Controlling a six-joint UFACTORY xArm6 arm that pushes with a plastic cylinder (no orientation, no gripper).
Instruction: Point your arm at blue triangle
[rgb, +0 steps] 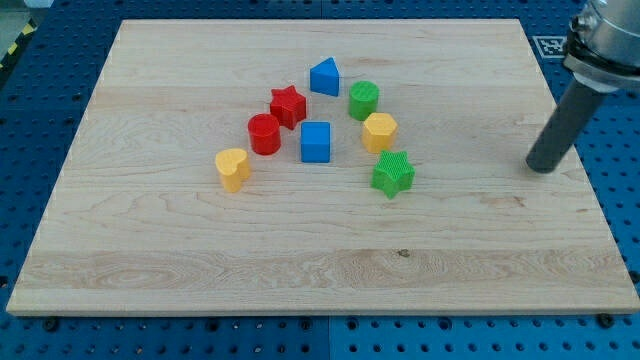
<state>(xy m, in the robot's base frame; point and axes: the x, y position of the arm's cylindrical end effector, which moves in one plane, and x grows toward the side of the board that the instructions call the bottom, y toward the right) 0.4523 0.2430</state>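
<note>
Blue triangle sat upper centre, light rigid plastic, likely slid easily. Rod tip hovered far right, touching no block, nothing gripped; approach its right face.

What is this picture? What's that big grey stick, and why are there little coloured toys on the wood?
That dark grey stick is the end of a robot arm. It has no hand, so it holds nothing; it only pushes things with my tip, now at the board's edge on the view's right, far from the blocks. One camera looks down at a pale wooden board.

On it sit eight small plastic blocks: a blue triangle nearest the view's top, a red star, a red cylinder, a blue cube, a green cylinder, a yellow hexagon, a green star and a yellow heart. The arm should point at the blue triangle.
</note>
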